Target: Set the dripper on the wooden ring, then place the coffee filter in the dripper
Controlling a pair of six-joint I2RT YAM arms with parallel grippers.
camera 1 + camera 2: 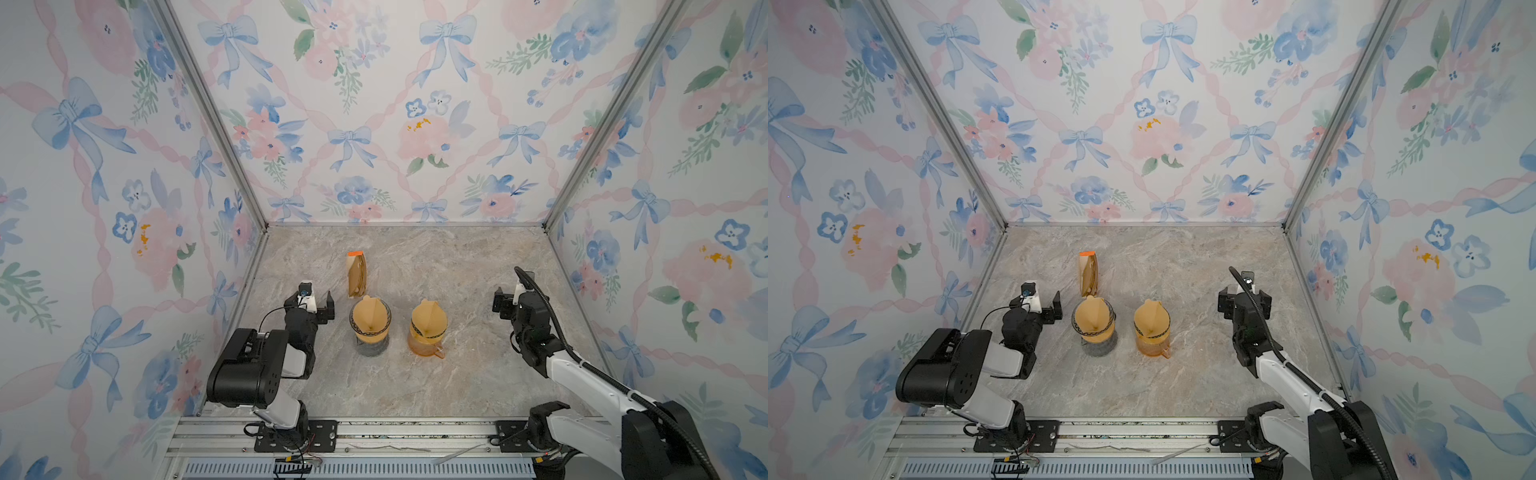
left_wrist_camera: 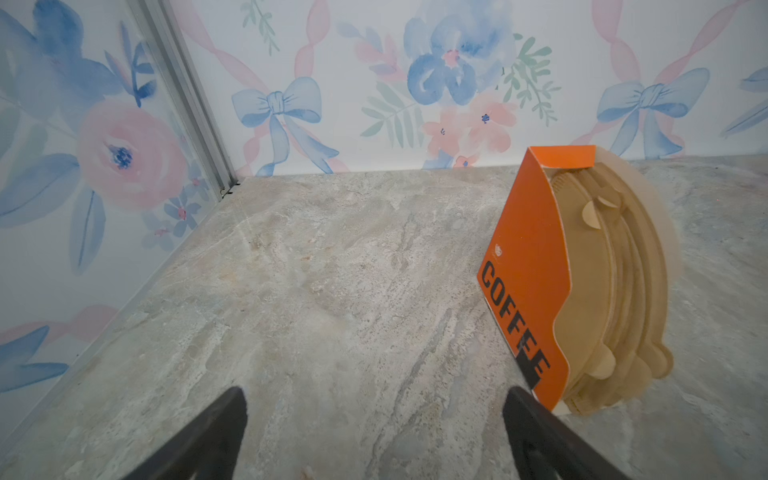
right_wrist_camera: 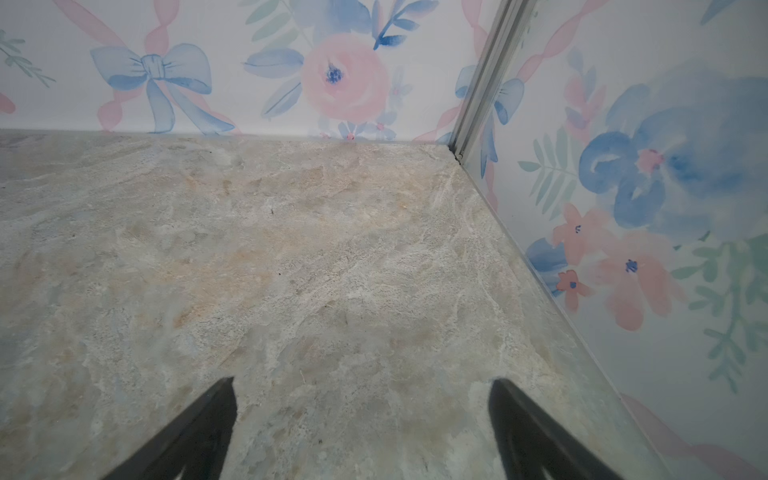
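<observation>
The left gripper (image 1: 318,301) hangs over the marble-patterned table (image 1: 457,382) on the left side with its jaws spread wide and nothing between them; in the left wrist view only bare table shows between its black fingers (image 2: 224,428). The right gripper (image 1: 512,293) hangs on the right side, well apart from everything on the table, also wide open and empty.

Between the two arms, two drippers stand side by side. The smoky grey clear dripper (image 1: 371,348) is just beside the left gripper, and a brown paper coffee filter (image 1: 369,316) sits opened inside it. The orange clear plastic dripper (image 1: 423,345), with a small handle facing the near edge, holds a second brown paper coffee filter (image 1: 428,318).

Just behind the grey dripper stands an upright orange cardboard box (image 1: 355,270) printed "COFFEE", with a stack of folded brown filters (image 2: 615,282) fanning out of its open side. Farther back rises the floral wallpapered wall (image 1: 374,124).
</observation>
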